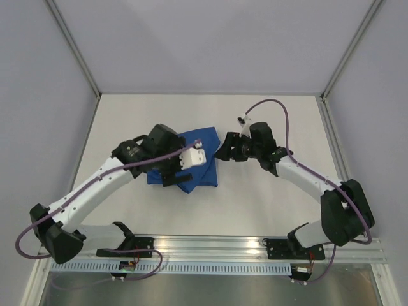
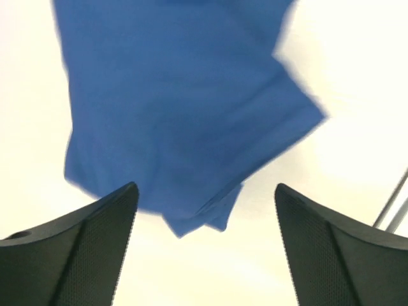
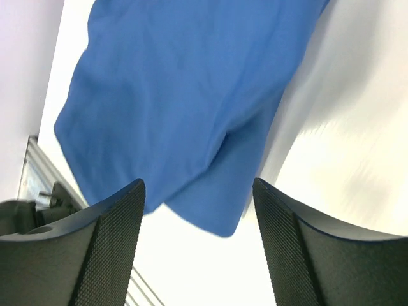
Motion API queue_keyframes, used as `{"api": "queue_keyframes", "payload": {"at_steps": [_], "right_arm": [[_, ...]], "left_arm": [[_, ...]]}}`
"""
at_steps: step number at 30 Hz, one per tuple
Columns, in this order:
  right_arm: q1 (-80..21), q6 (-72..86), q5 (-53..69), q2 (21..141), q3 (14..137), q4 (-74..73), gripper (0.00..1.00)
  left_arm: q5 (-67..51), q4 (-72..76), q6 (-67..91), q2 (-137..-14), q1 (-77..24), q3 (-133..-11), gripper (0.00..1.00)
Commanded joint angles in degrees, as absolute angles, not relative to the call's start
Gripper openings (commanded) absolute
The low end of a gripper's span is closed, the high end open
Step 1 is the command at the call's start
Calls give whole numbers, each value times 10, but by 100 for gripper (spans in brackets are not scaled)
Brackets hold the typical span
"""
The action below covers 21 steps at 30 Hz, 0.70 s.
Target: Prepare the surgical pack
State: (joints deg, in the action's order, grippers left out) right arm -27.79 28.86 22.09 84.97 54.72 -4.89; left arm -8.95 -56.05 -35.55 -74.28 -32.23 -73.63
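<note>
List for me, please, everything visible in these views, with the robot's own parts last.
surgical pack: one, royal blue, folded, mid-table, partly under the left wrist.
table: one, off-white, beneath the pack.
rail: one, silver, near edge, carrying both arm bases.
cables: two, purple, one along each arm.
left fingers: two, black, open, over the pack, holding nothing.
right fingers: two, black, open, beside the pack's right edge, holding nothing.

Pale grey walls (image 1: 210,44) are enclosing a cream table (image 1: 255,197), metal struts (image 1: 73,48) are rising at its far corners, and a ribbed rail (image 1: 217,244) is lining its near edge under even light.
</note>
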Motion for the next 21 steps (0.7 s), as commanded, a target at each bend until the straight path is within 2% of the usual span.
{"api": "queue_keyframes", "payload": {"at_steps": [1,4,7,15,17,20,21], "right_arm": [[-279,301,243,830,484,-15,68],[-276,326,259,855,454,28,55],[-275,363,273,871,420,96,50],[-277,403,322,925,388,195,54],[-278,413,329,935,381,210,54],[-284,417,333,956,390,221,55],[-287,419,334,965,392,224,55]], "left_arm": [[-3,-542,-408,-721,-457,-678,100],[113,-480,-455,-763,-530,-629,100],[161,-455,-475,-787,-584,-612,100],[101,-392,-467,-831,-595,-570,100],[107,-375,-460,-832,-595,-562,97],[129,-362,-453,-828,-595,-558,85],[134,-360,-453,-828,-595,-555,76]]}}
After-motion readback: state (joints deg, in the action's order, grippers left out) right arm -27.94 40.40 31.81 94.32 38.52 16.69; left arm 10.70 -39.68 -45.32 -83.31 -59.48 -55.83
